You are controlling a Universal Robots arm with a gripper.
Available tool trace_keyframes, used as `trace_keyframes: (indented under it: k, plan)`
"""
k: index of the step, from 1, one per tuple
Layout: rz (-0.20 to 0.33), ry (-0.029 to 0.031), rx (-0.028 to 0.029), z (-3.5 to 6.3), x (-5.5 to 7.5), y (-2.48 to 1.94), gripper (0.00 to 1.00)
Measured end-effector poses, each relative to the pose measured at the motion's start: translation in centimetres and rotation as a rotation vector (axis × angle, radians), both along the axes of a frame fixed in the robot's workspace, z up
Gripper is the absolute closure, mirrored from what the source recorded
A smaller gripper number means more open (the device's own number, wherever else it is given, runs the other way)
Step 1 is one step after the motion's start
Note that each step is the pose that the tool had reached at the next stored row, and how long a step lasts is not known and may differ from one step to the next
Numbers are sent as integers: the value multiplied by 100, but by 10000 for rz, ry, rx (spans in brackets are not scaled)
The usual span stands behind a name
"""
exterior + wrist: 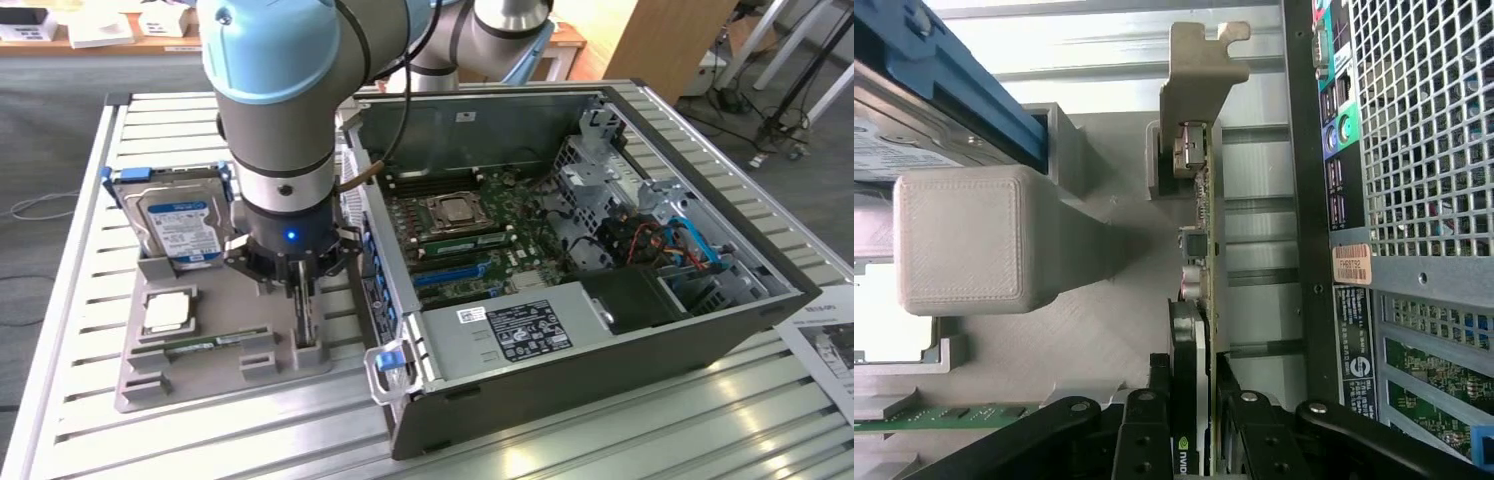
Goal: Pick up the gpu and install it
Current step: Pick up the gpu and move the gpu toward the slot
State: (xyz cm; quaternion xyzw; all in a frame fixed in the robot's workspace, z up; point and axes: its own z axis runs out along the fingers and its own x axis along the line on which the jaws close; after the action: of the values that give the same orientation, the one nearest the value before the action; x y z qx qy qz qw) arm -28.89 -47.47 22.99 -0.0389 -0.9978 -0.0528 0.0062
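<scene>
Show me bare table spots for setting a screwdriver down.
Bare slatted metal table shows on the camera side of the grey printed parts tray and the open computer case, and on the exterior view's left of the tray. Crowded: between tray and case, where the gripper holds the thin black gpu card.

A hard drive [184, 225] stands upright at the grey tray's [140, 390] corner; a processor [166, 312] and green memory stick [214, 345] lie along the same edge.

Exterior high, wide, wrist close, sharing gpu [310, 318] [1206, 262]
</scene>
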Motion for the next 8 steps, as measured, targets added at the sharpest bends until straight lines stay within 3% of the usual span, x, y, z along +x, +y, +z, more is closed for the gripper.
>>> trace_keyframes:
  k: [4, 8]
  plan:
    - [0, 0, 145, 93, -5, 0, 73]
    - [3, -1, 227, 213, -10, 0, 73]
